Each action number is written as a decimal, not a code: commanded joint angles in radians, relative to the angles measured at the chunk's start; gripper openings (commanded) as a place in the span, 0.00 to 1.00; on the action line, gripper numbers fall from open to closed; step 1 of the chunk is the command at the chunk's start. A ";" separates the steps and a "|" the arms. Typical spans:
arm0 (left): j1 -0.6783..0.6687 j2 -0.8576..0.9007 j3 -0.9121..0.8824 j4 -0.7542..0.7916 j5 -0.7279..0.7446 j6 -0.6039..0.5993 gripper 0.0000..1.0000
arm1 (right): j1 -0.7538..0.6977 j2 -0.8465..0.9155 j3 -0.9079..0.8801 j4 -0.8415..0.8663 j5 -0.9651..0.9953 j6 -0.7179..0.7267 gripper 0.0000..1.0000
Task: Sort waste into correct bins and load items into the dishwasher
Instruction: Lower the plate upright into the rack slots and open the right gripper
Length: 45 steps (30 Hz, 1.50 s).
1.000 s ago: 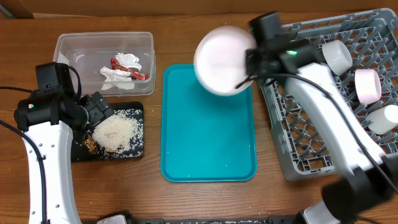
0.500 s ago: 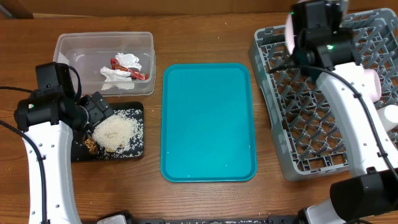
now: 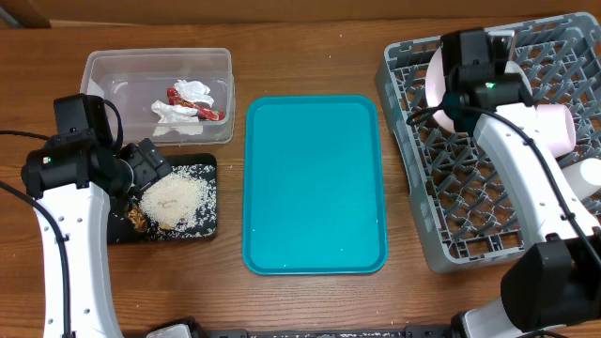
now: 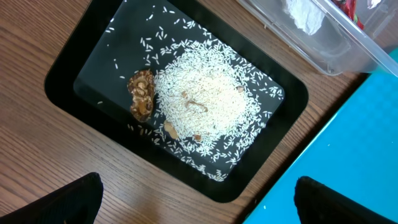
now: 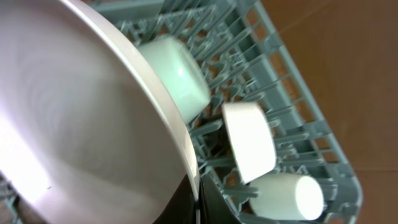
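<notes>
My right gripper [image 3: 467,94] is shut on the rim of the round white plate [image 3: 436,86] and holds it on edge over the left part of the grey dish rack [image 3: 470,225]. In the right wrist view the plate [image 5: 74,124] fills the left, with my fingers [image 5: 198,202] pinching its rim. Two white cups [image 5: 177,71] [image 5: 249,140] and a pink one [image 5: 286,193] lie in the rack. My left gripper [image 3: 148,171] hangs open and empty over the black tray [image 4: 93,46], which holds rice [image 4: 205,106] and a brown lump [image 4: 142,93]. The chopsticks are out of view.
The clear tub [image 3: 155,58] at the back left holds the crumpled napkin [image 3: 183,101] and the red packet [image 3: 205,113]. The teal tray [image 3: 315,188] lies between the black tray and the rack.
My right arm carried the plate from above the teal tray rightward to the rack and turned it on edge. The left arm has not moved.
</notes>
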 commanded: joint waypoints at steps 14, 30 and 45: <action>0.004 -0.011 0.010 0.001 -0.009 -0.003 1.00 | 0.037 -0.072 0.032 -0.018 -0.105 0.170 0.99; 0.004 -0.011 0.010 0.001 -0.009 -0.003 1.00 | 0.034 -0.297 0.046 -0.281 -0.648 0.185 1.00; 0.004 -0.011 0.010 0.004 -0.005 -0.004 1.00 | -0.005 -0.297 -0.015 -0.301 -0.999 0.094 1.00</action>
